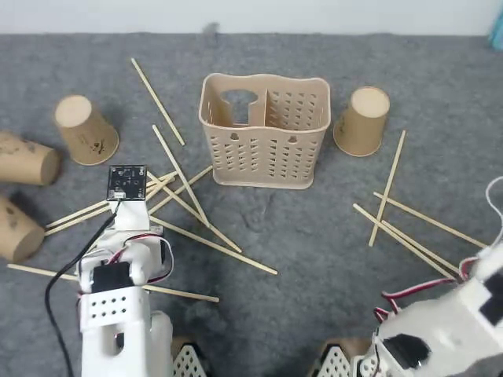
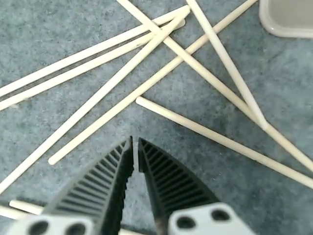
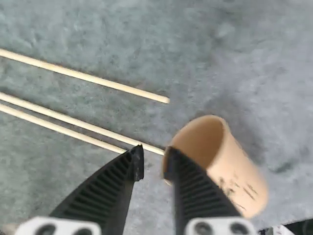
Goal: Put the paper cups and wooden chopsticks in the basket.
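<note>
A beige perforated basket (image 1: 263, 129) stands at the back middle of the grey carpet. Paper cups lie around it: one upside down (image 1: 86, 129), two on their sides at the left edge (image 1: 27, 157), and one to the basket's right (image 1: 363, 119). Wooden chopsticks (image 1: 181, 188) are scattered in front. My left gripper (image 2: 135, 142) is shut and holds nothing; it hovers over crossed chopsticks (image 2: 205, 132). My right gripper (image 3: 152, 157) is open by a narrow gap. A cup on its side (image 3: 220, 161) has its rim between the fingers, and chopsticks (image 3: 73, 120) lie just beyond the tips.
The left arm (image 1: 118, 290) stands at the front left and the right arm (image 1: 448, 330) at the front right. More chopsticks (image 1: 409, 228) lie at the right. A basket corner (image 2: 288, 19) shows in the left wrist view. A white wall runs along the back.
</note>
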